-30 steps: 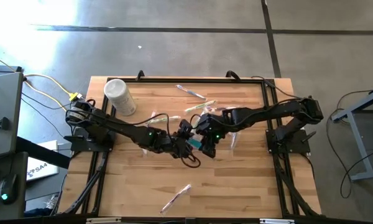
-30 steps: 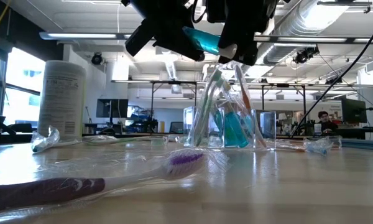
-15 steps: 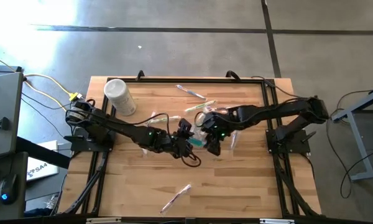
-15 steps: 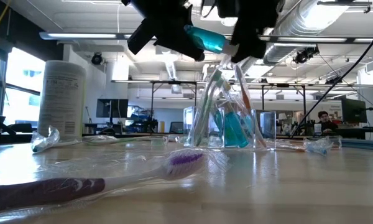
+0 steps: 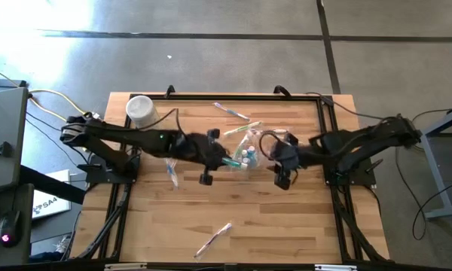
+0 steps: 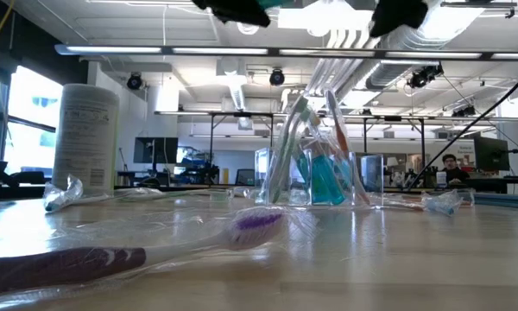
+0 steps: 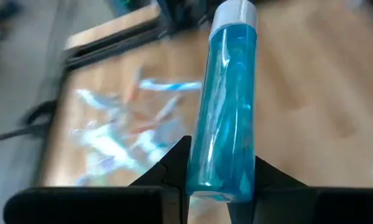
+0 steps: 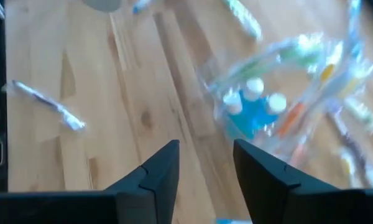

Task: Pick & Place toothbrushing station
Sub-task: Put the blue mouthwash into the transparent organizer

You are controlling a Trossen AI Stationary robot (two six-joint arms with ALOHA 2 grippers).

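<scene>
The toothbrushing station [image 5: 248, 150] is a clear holder with blue bottles and toothbrushes in it. It stands with its base on the wood at mid-table [image 6: 315, 168] and also shows in the right wrist view [image 8: 267, 106]. My left gripper [image 5: 220, 156] is just to its left, raised and shut on a teal tube [image 7: 227, 106] with a pale cap. My right gripper [image 5: 277, 167] hangs to the station's right, open, with only bare wood showing between its fingers [image 8: 205, 168]. My left gripper pinches the teal tube between its two fingers, one on each side of the tube's capless end [image 7: 219, 180]. The tube runs on forward along the fingers, with its pale cap [image 7: 234, 12] at the far end. It is lifted clear of the table [image 5: 233, 160].
A white cylindrical tub [image 5: 141, 111] stands at the far left. Wrapped toothbrushes lie about: one near the front edge [image 5: 213, 239], one at the far side [image 5: 230, 111], one under the left arm [image 5: 171, 172]. A purple toothbrush [image 6: 155, 246] lies closest to the low camera.
Both grippers have risen, out of the top of the low view. My left gripper has carried the teal tube almost straight up, rolling as it went. My right gripper has drawn back from the tube toward the table's right edge. The station has stayed put.
</scene>
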